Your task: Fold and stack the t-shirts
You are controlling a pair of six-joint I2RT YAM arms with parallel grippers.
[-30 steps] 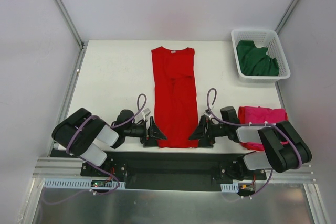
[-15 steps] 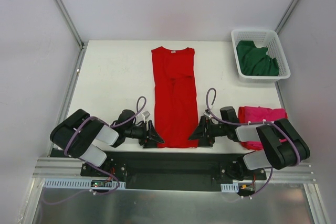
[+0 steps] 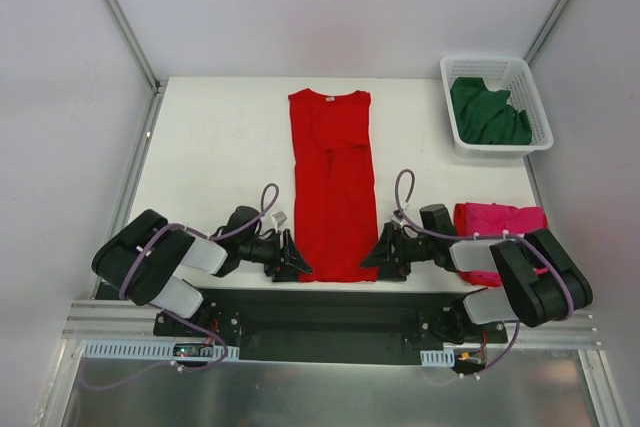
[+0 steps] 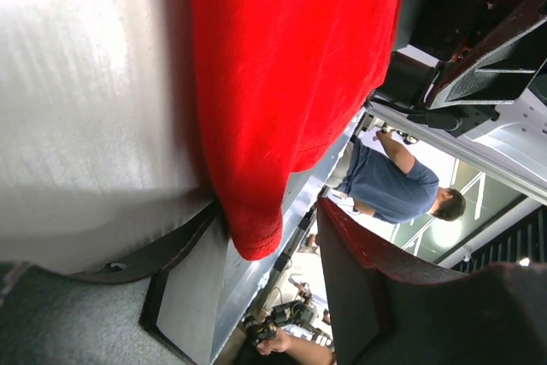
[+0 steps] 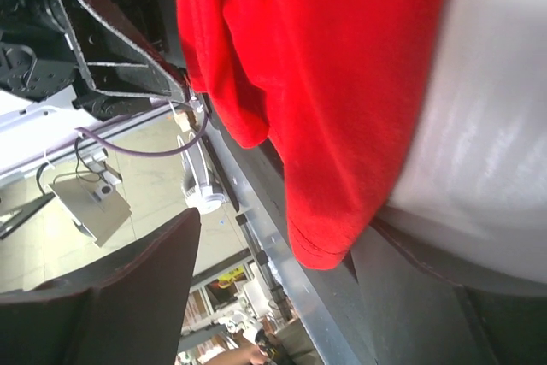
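Note:
A bright red t-shirt (image 3: 333,177) lies folded into a long strip down the middle of the white table (image 3: 220,147), its hem at the near edge. My left gripper (image 3: 293,259) is at the hem's left corner and my right gripper (image 3: 380,250) at its right corner. In the left wrist view the red t-shirt's (image 4: 282,57) corner hangs between the open jaws of the left gripper (image 4: 269,211), with a gap to the outer finger. In the right wrist view the red t-shirt's (image 5: 342,66) corner sits beside one finger of the open right gripper (image 5: 282,224). A folded magenta-pink t-shirt (image 3: 500,219) lies at the near right.
A white lattice basket (image 3: 483,59) stands at the far right corner with a dark green t-shirt (image 3: 487,112) bunched inside. The right arm reaches across the pink t-shirt's near side. The table's front edge and a metal rail (image 3: 330,317) run just below both grippers.
Both grippers' jaws have narrowed around the hem corners, the left more than the right. The left arm has settled slightly lower. The shirts have not moved.

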